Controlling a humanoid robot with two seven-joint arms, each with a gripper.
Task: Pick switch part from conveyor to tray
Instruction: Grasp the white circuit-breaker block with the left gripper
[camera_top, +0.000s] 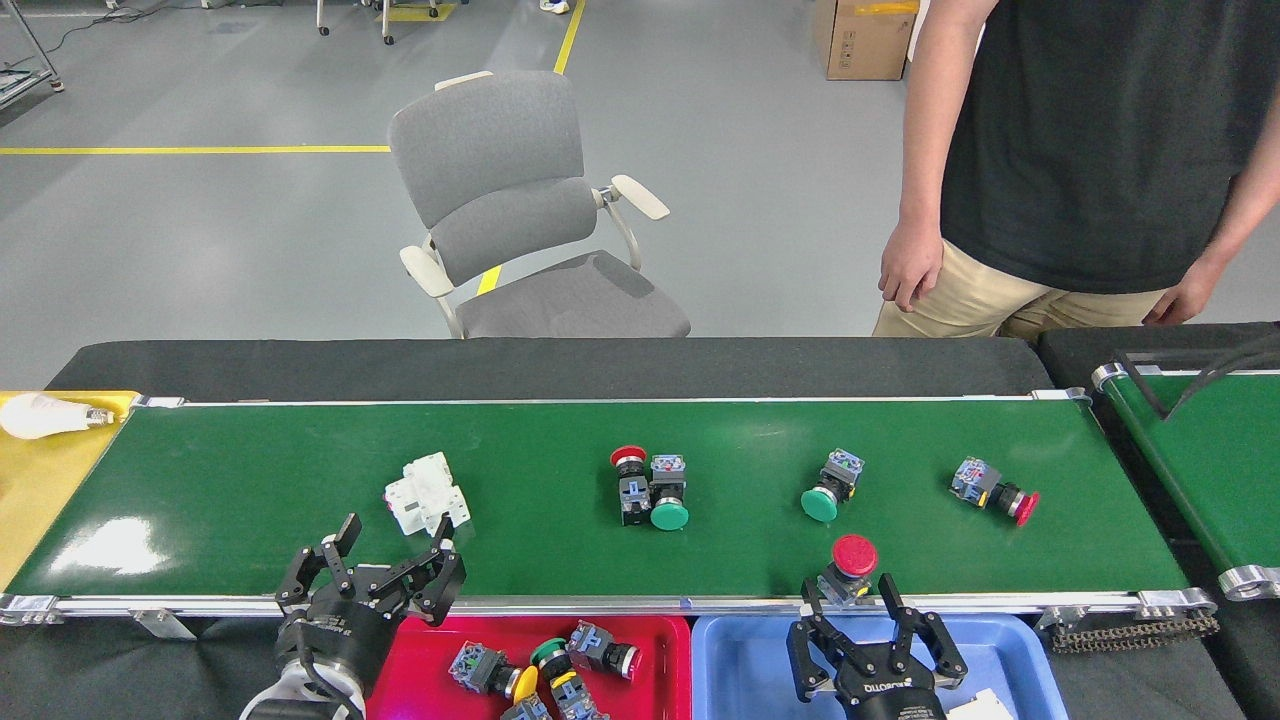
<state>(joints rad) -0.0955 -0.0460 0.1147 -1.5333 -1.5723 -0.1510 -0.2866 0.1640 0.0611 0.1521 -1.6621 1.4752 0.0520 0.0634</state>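
Lying on the long glossy green conveyor belt with silver side rails (250, 480) are several switch parts: a white blocky breaker-like part (426, 495) toward the left, a pair of touching push-button switches, one red-capped and one green-capped (650, 488), near the middle, a lone green-capped switch (830, 485) further right, a red-capped switch lying on its side (992, 490) beyond that, and a red mushroom-button switch (845, 568) against the near rail. Over the near rail, just beside the white part, the left black gripper (385, 565) hovers with its fingers spread and nothing between them. At the blue plastic tray (740, 660), the right black gripper (868, 632) is likewise spread and empty, just below the mushroom-button switch. Between the two grippers, a red plastic tray (660, 650) holds a few switches (545, 670).
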